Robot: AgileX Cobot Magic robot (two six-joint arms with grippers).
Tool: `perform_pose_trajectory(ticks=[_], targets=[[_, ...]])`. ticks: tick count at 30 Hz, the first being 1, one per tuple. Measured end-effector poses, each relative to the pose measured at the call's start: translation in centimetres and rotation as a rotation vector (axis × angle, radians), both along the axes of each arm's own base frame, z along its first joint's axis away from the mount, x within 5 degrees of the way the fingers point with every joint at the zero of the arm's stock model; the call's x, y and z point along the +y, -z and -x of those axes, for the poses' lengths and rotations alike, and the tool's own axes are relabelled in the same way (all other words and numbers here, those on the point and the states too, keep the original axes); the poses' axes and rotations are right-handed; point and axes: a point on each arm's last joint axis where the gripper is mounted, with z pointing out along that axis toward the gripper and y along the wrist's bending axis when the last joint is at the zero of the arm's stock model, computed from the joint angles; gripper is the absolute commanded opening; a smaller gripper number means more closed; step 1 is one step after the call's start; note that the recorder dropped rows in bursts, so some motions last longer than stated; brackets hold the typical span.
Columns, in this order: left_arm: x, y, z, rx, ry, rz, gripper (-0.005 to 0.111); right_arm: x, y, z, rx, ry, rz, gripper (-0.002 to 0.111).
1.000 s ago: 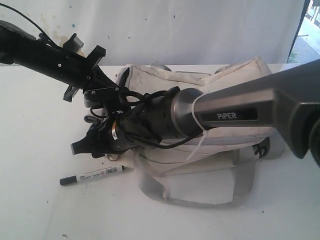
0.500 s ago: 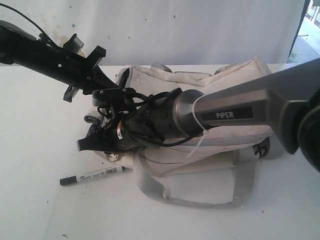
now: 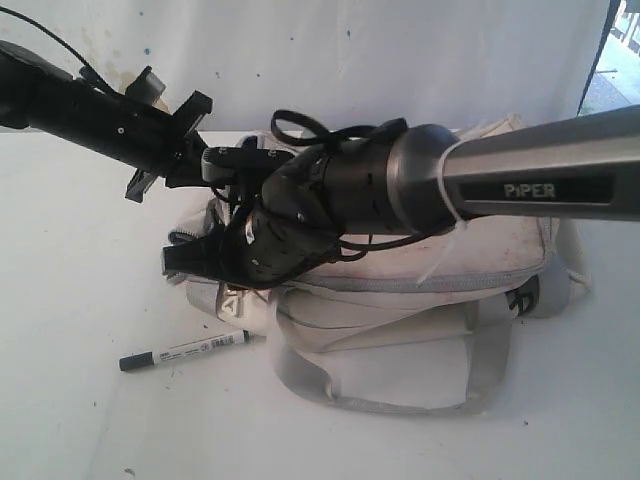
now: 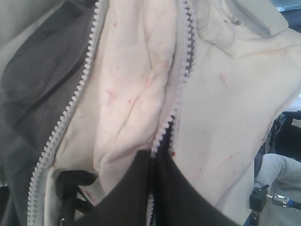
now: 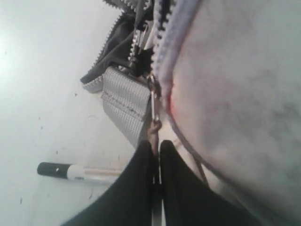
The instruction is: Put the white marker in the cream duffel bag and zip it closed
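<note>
1. Exterior view showed the white marker lying on the bench, just beside the front left corner of the cream duffel bag and not yet inside it
2. Both arms met over the bag's left end; the right claw sat low at that corner, with the marker on the bench below it
3. Right wrist view showed the right claw pinched shut on the tab hanging from the zipper pull, with the marker on the bench close by
4. Left wrist view showed the left claw clamped on the bag's fabric at the zip edge, and the rows of zipper teeth parted over the pale lining
5. The step in hand looked like working the zip open, since the marker was outside the bag
6. The next move probably called for a steady draw of the pull along the track, with the left claw bracing the cloth so the soft bag did not drag or bunch
7. Once the mouth gaped wide enough, one claw would need to let go and fetch the marker
</note>
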Motion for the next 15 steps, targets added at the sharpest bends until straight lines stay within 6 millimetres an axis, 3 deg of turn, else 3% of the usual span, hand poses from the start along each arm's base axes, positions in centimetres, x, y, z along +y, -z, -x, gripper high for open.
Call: perform_pose_trajectory(ticks=[9,15], targets=[[0.1,0.1,-0.2,-0.015,-0.021,-0.012,0.0,-2.1,-2.6,2.2,0.148,-0.041,0.139,0.0],[1.0,0.6,-0.2,-0.026,0.002,-0.091,0.0,-5.1,-3.5,1.5,0.218,-0.01,0.233,0.0]])
